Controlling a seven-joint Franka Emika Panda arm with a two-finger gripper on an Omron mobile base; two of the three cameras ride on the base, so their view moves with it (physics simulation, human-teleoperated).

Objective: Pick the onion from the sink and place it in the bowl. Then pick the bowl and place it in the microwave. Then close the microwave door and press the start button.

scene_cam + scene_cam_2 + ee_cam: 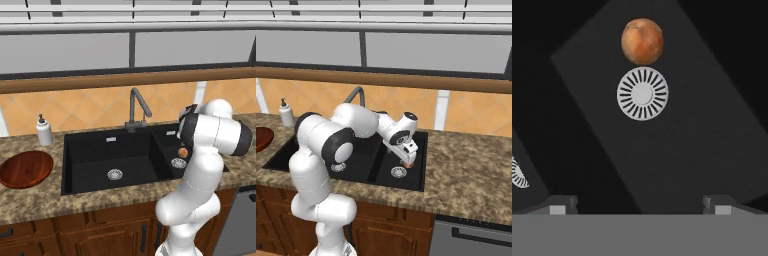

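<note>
The onion [642, 41], a small orange-tan ball, lies on the floor of the sink's smaller right basin [167, 145], just beside its round silver drain [642, 93]. In the base views the onion [183, 151] [410, 163] sits partly behind my arm. My gripper [407, 154] [639, 206] hangs over that basin, pointing down, open, with nothing between its fingertips [559, 205]; the onion is ahead of it and apart from it. The reddish-brown wooden bowl [26, 169] [261, 137] rests empty on the counter left of the sink. The microwave and its door are out of view.
A grey gooseneck faucet [136, 107] rises behind the sink's divider. A white soap dispenser [44, 131] stands at the back left of the speckled granite counter [466, 170]. The larger left basin [107, 160] has its own drain. A grey appliance front [240, 220] sits below the counter at right.
</note>
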